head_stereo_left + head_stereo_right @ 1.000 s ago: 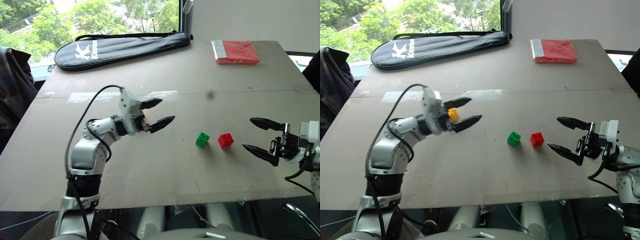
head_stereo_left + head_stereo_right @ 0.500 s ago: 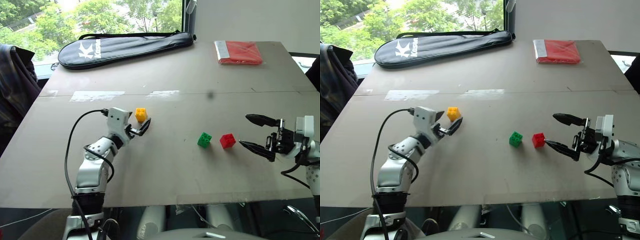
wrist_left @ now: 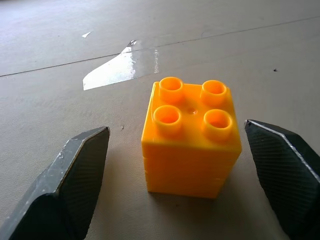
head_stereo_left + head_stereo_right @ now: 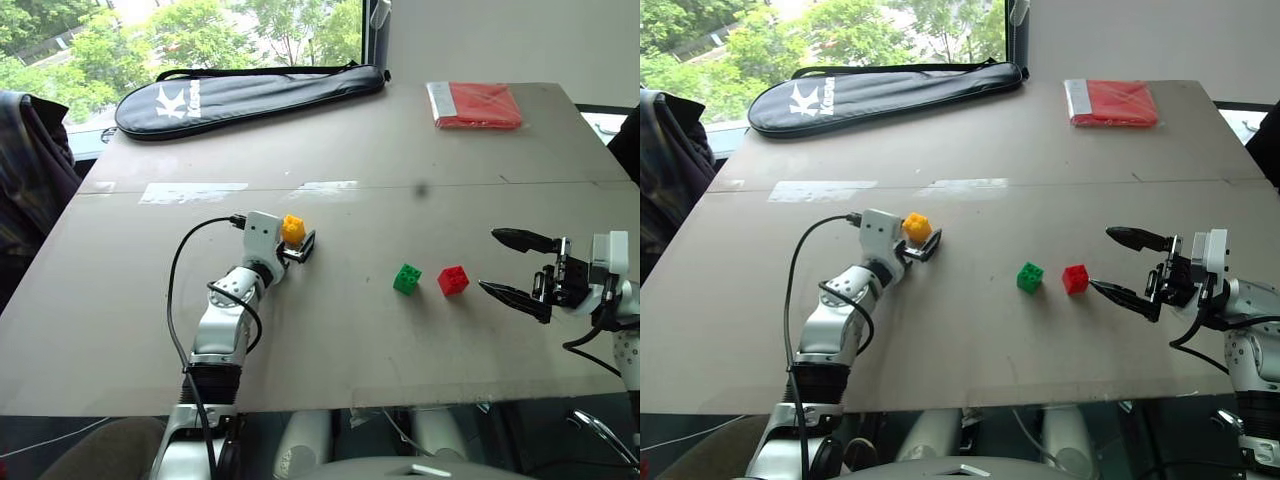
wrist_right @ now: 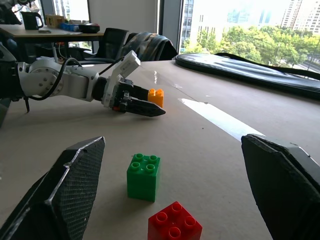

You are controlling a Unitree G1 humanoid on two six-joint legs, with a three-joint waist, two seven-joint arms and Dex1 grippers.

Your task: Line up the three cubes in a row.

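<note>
Moved: left pincer [image 3: 176,175] came down around yellow cube [image 3: 190,142] | state: part open, fingers either side, not gripping | right pincer [image 4: 512,271] wide, empty, beside red cube [image 4: 453,280] and green cube [image 4: 407,278] | left: yellow unaligned on counter [image 4: 400,150]

3 studded toy cubes stand upright on the desk [image 4: 420,140], well in from its edges. The yellow cube [image 4: 292,229] sits alone toward the left. The green cube [image 4: 407,278] and red cube [image 4: 453,280] stand just beside each other, apart, nearer the right edge.
</note>
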